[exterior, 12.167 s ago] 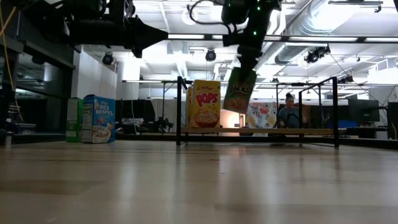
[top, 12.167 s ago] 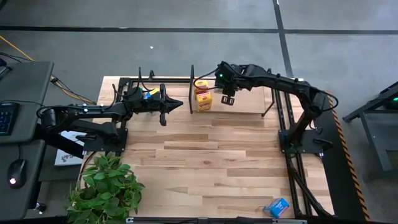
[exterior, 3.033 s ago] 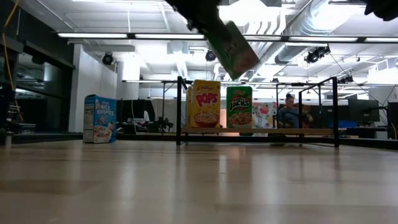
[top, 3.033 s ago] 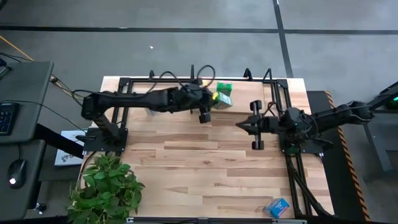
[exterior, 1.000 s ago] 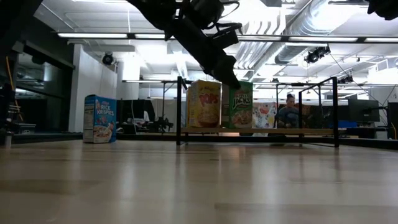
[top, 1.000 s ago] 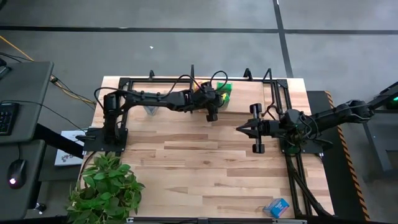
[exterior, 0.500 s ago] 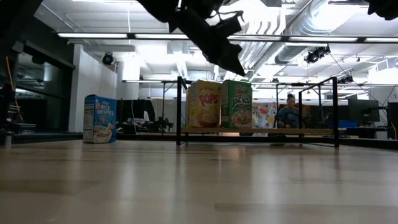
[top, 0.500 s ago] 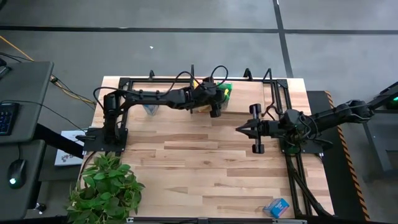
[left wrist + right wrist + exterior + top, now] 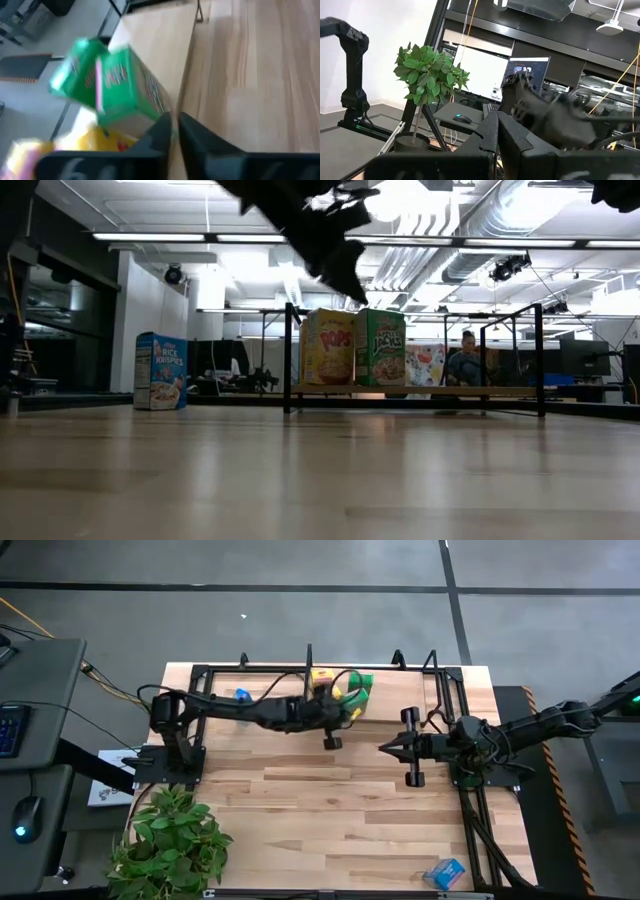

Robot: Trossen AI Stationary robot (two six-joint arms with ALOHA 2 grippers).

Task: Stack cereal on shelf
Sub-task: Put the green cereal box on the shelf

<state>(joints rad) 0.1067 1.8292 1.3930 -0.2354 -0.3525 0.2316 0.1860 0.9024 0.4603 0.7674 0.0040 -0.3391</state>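
Grey floor (image 9: pixel 300 620), potted plant (image 9: pixel 172 842), ceiling strip lights (image 9: pixel 180 237), desk with monitor (image 9: pixel 479 70)

L arm was stretched across the table's far side, its left gripper (image 9: pixel 329 736) pointed down and to the right, fingers (image 9: pixel 161 131) nearly pressed together, nothing held. R arm was folded at the right side, right gripper (image 9: pixel 388 748) closed, aimed leftward.
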